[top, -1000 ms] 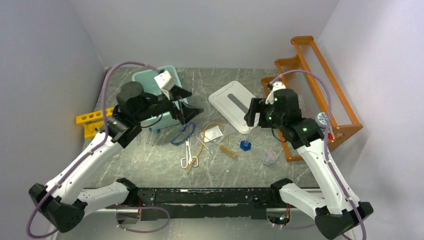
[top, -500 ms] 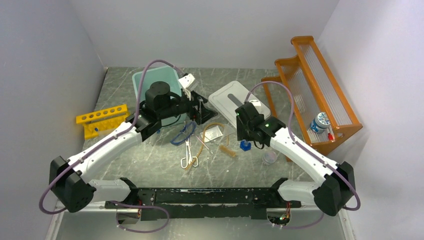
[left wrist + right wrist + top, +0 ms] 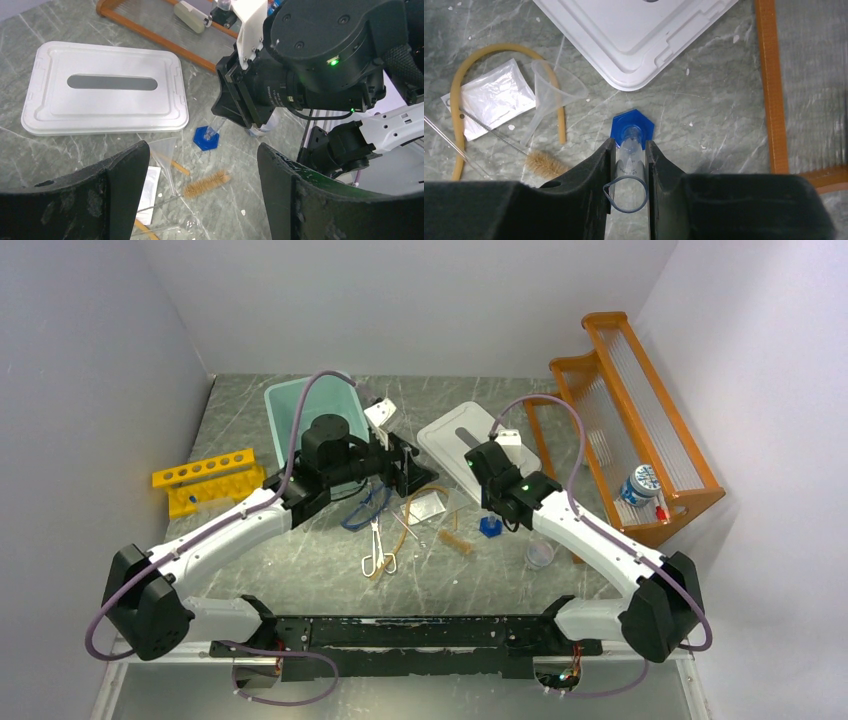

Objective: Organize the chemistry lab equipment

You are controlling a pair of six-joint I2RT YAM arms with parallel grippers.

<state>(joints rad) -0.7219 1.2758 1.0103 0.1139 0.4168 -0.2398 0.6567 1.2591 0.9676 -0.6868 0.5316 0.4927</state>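
A small clear measuring cylinder (image 3: 630,160) stands on its blue hexagonal base (image 3: 644,125) at the table's middle right. My right gripper (image 3: 630,145) is shut on it, both pads pressed to its sides; from above the base (image 3: 490,528) shows just below the gripper (image 3: 497,512). My left gripper (image 3: 202,155) hangs open over a tan brush (image 3: 206,183), holding nothing. Under and beside it lie a clear funnel (image 3: 555,90), tan tubing (image 3: 484,55), blue-framed safety glasses and silver forceps (image 3: 377,552). The yellow tube rack (image 3: 203,476) sits far left.
A white lid (image 3: 455,435) lies behind the right gripper, a teal bin (image 3: 290,405) behind the left arm. The orange shelf (image 3: 640,440) lines the right wall with a small jar on it. A clear cup (image 3: 540,554) stands right of the blue base.
My right arm came down over the cylinder, and its jaws closed on it. The left arm reached rightward over the middle items, jaws still wide.
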